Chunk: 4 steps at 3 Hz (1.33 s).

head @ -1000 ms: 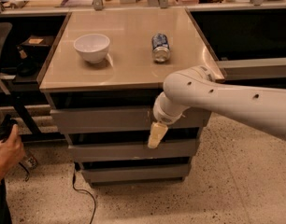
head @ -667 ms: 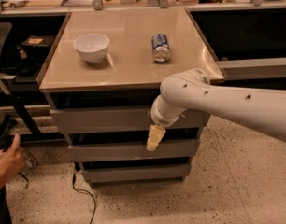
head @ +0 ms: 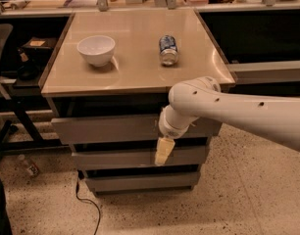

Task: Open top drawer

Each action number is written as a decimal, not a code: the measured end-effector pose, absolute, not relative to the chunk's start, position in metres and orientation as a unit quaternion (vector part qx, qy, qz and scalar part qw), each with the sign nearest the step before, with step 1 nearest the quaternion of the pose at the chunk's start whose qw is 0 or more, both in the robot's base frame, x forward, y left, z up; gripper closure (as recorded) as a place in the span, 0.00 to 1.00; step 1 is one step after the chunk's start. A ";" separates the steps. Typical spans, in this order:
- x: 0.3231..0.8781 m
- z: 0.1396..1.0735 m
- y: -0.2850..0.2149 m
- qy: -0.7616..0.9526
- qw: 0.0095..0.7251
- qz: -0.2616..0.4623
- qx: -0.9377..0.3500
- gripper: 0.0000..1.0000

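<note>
The top drawer (head: 106,129) is the widest grey front, just under the beige tabletop (head: 135,58), with two narrower grey drawers below it. It looks closed or nearly so, with a dark gap above it. My white arm reaches in from the right and crosses the drawer's right half. My gripper (head: 162,153) hangs down from the wrist, its pale tip in front of the middle drawer (head: 115,158), just below the top drawer's lower edge.
A white bowl (head: 96,49) and a can (head: 168,49) lying on its side sit on the tabletop. A black cable (head: 86,199) trails on the speckled floor. A small bottle (head: 28,165) lies at the left, near a dark chair (head: 0,126).
A hand at the lower left edge has left the view. The arm and gripper have barely moved.
</note>
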<state>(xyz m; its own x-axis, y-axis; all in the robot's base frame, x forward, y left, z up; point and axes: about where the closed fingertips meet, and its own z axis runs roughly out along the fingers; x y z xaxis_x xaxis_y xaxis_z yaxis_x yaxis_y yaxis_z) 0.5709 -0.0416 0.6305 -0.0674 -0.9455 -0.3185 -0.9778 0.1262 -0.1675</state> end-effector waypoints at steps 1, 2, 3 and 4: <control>0.539 0.644 -0.058 0.729 0.159 0.063 -0.662 0.00; 0.539 0.644 -0.058 0.729 0.159 0.063 -0.662 0.00; 0.497 0.665 -0.083 0.739 0.141 0.079 -0.654 0.00; 0.453 0.686 -0.108 0.746 0.121 0.093 -0.648 0.00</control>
